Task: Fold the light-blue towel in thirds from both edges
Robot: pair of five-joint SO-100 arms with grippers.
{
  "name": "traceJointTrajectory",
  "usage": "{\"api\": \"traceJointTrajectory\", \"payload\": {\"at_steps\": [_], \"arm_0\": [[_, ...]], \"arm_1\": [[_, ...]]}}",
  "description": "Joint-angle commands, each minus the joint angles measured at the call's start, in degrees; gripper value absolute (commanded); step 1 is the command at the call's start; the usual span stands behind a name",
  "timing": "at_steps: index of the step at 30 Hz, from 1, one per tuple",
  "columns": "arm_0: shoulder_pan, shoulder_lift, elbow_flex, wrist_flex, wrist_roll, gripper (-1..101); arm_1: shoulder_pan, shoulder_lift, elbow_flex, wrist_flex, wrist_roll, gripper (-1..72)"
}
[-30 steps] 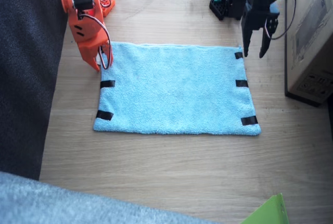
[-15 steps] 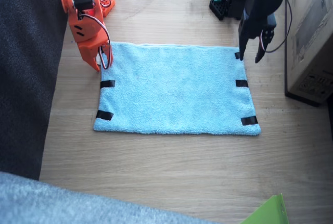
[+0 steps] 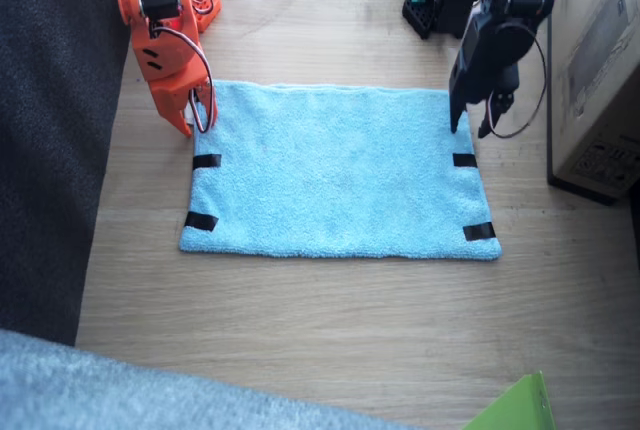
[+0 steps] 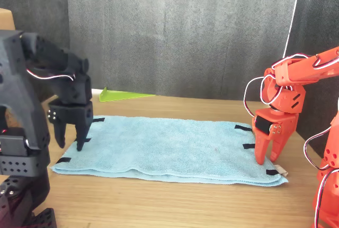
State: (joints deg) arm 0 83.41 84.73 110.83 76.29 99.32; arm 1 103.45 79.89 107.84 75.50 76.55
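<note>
Left gripper (image 3: 469,131), jaws parted, is seen at the light-blue towel's (image 3: 335,170) 2 o'clock corner, while right gripper (image 3: 190,125), fingers barely apart, is planted on its 10 o'clock corner.

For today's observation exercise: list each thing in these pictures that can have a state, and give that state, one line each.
light-blue towel: lying flat, already folded over.
left hand: open, poised over the towel's short edge, holding nothing.
right hand: fingertips down at the towel's far corner; grip unclear.
</note>
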Motion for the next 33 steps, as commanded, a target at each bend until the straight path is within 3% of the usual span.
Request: {"api": "traceJointTrajectory", "payload": {"at_steps": [1, 19, 24, 33], "arm_0": [[0.3, -0.4, -1.8, 1.4, 0.4, 25], [1.1, -7.4, -6.6, 5.3, 1.1, 23], [1.1, -8.0, -7.1, 5.5, 1.3, 17], [1.1, -8.0, -7.0, 5.5, 1.0, 0]], "arm_1": [[1.6, 0.0, 0.5, -1.6, 0.4, 20.6], [1.5, -0.7, 0.2, -1.1, 0.6, 20.4], [1.5, -1.2, -0.1, -0.8, 0.7, 18.8], [2.1, -1.9, -0.3, -0.4, 0.1, 1.3]]}}
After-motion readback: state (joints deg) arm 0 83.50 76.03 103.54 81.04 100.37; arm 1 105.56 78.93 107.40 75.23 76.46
